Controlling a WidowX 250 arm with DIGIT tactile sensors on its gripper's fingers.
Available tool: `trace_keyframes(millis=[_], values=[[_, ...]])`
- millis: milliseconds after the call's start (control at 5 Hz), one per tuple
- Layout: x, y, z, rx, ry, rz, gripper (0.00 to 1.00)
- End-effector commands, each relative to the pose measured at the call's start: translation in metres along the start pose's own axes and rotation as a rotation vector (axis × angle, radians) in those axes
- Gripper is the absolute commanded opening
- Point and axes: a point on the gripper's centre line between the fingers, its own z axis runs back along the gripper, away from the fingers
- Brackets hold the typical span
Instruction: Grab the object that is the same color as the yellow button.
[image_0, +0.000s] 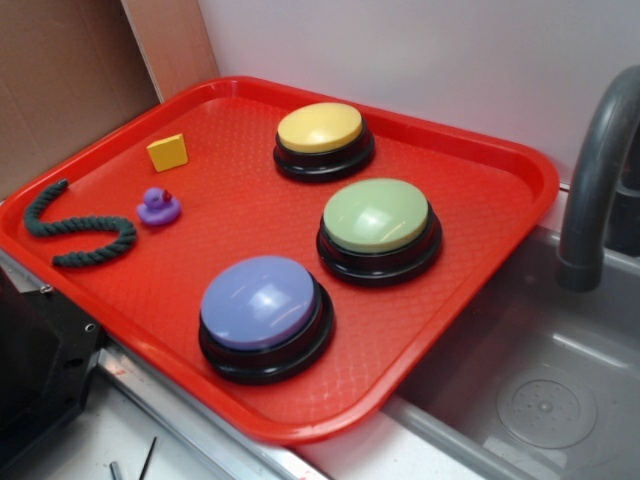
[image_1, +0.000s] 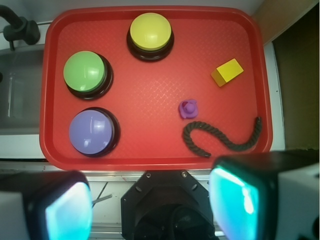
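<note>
Nothing of the task is seen to be done yet, and the whole of the grasp is judged to be left. In the wrist view, read from left to right, the green button (image_1: 85, 72) is found far ahead of the hand (image_1: 157, 202) and the purple-blue button near the tray's near edge, both to the hand's left side, on the red tray (image_1: 150, 155); the yellow button (image_1: 150, 31) is set at the tray's far edge, almost straight ahead of the hand. Further right, the purple duck (image_1: 189, 108) and the dark rope (image_1: 220, 137) are seen nearer to the hand, and beyond them, ahead and to the right, the yellow block (image_1: 227, 71) is lying by itself, untouched and well apart from the yellow button whose color it shares. The hand is held high above the near edge of the tray, with its two fingers (image_1: 237, 197) set wide apart and nothing between them. In the exterior view the hand is not shown; the block is seen resting flat on the tray near its far left corner. It is judged that an approach over the duck and rope, a descent, and a closing on the block are all still required.
</note>
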Motion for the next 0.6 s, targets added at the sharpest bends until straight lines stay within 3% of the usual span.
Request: trace_keyframes(millis=[0,200,400], values=[[0.0,0.0,0.0,0.0,0.0,0.0,1.0],[0.008,0.048,-0.049,0.143,0.18,0.229,1.0],[0.041,0.089,-0.086,0.208,0.163,0.479,1.0]])
